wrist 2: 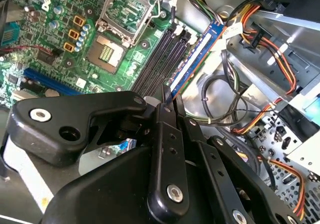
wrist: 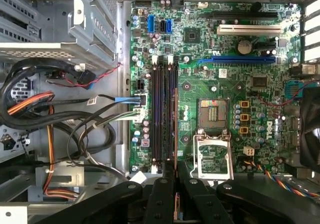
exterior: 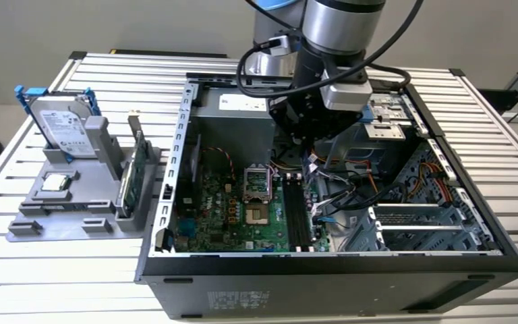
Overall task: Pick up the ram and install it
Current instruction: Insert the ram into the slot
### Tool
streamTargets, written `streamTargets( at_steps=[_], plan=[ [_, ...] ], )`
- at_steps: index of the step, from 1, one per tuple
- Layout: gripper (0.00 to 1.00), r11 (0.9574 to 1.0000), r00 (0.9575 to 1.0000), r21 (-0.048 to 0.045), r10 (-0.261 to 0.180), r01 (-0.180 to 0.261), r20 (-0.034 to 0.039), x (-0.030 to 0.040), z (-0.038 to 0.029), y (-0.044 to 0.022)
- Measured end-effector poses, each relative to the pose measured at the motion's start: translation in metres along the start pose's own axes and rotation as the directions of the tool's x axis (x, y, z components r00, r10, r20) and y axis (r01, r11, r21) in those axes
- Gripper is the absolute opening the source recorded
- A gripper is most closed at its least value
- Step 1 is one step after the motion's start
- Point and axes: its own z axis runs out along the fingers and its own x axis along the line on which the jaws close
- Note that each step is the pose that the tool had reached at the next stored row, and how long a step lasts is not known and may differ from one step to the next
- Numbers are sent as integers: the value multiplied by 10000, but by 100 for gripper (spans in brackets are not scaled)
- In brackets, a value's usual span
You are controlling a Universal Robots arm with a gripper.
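Exterior high, oblique — wrist views close, sharing motherboard (wrist: 215, 84).

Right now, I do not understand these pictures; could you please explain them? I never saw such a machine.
It is a robot arm working above an open computer case on a slatted table. The exterior view looks from outside; both wrist views ride on the arm, looking at the green motherboard. Its jaws are shut on the ram, a thin stick seen edge-on above the black slots. Beside the case, a grey holder keeps a hard drive.
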Motion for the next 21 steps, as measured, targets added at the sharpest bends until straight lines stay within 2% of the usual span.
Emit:
streamTargets(
  at_steps=[4, 21],
  plan=[
    [0, 9999, 9999, 0, 128, -128, 4, 0, 9, 0],
    [0, 9998, 9998, -13, 180, -180, 6, 1, 46, -2]
  ],
)
